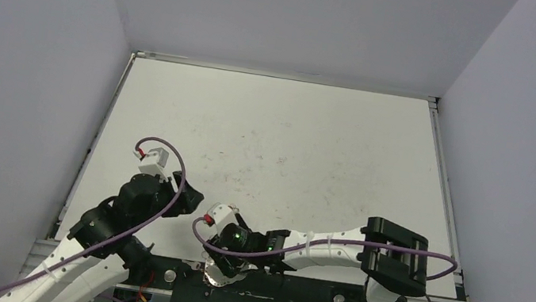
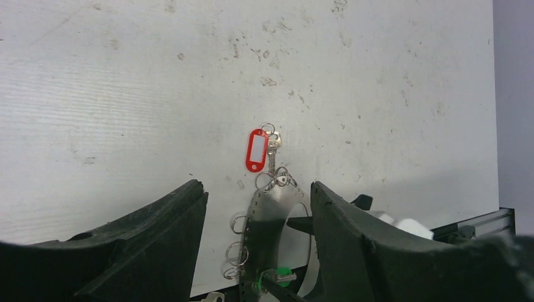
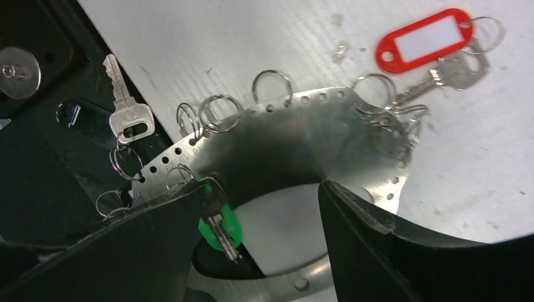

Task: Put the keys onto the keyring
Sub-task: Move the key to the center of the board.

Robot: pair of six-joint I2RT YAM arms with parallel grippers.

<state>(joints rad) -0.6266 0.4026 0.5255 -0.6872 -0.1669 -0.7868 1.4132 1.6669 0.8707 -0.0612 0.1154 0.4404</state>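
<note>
At the bottom centre of the top view, the keyring (image 3: pixel 315 119) lies flat at the near table (image 2: pixel 126 94) edge, partly over a black plate (image 3: pixel 44 157). It looks like a flat punched metal band fringed with small rings (image 3: pixel 272 85): probably light, stiff and slick, so it would likely slide and sit too low for a finger to get under. A bare stretch of band between rings seems the best hold, pinched across its width.

The right gripper (image 3: pixel 263 189) hovers over the loop with jaws wide apart, gripping nothing. The left gripper (image 2: pixel 257 185) is also spread wide and empty, the band showing between its fingers.

At the upper right of the right wrist view lies the red key (image 3: pixel 453 72), its tip among the rings at the band's end; whether it is threaded on I cannot tell. The green key (image 3: pixel 221 229) sits just beside the right gripper's left finger, partly hidden. Both are tiny and thin; the plastic tags look the easier hold.

A plain key (image 3: pixel 129 107) at the upper left rests on the plate. Loose rings may snag a closing finger.
</note>
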